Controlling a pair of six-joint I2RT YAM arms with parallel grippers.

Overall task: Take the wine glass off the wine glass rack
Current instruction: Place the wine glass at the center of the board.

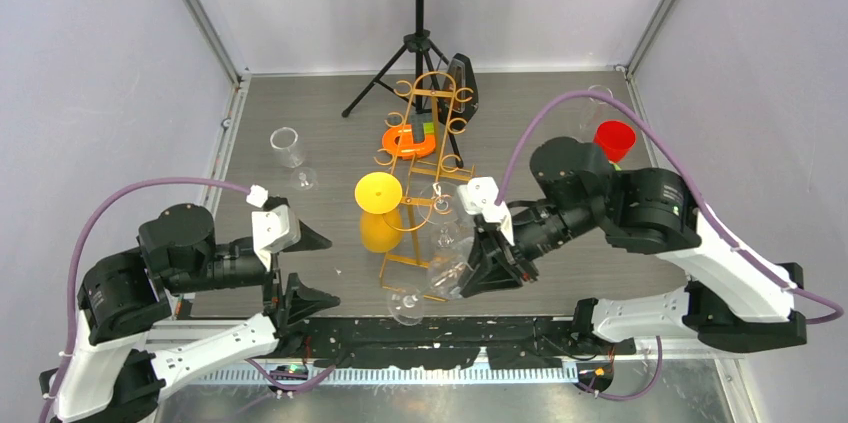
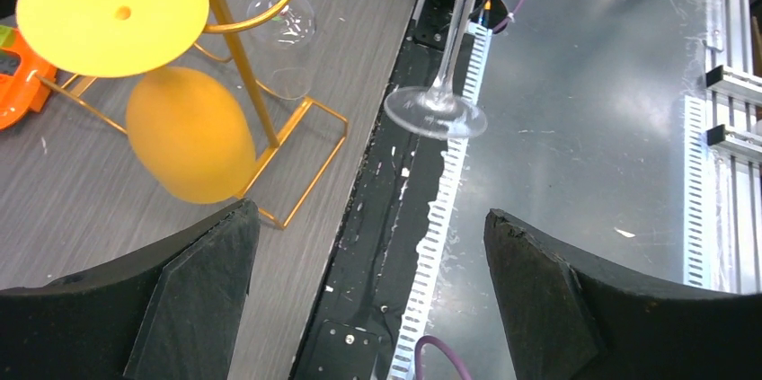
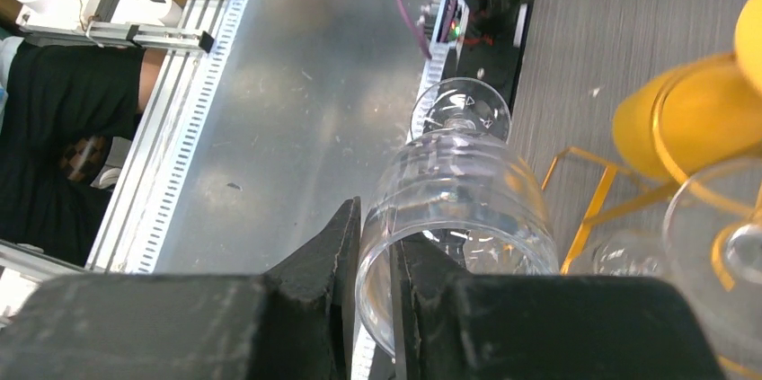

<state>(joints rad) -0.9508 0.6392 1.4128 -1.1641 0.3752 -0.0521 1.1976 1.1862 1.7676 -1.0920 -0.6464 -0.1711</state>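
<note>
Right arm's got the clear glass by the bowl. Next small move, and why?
Probably swing the right gripper toward its own side, carrying the wine glass over bare table. It pinches only the bowl wall, the foot hangs past the table's near edge, and the wine glass rack stands close beside the bowl. The left gripper is open and empty.

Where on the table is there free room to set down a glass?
Free: the grey table left of the yellow glass, between the lone clear glass and the left gripper. Crowded: around the wine glass rack and the right gripper.
</note>
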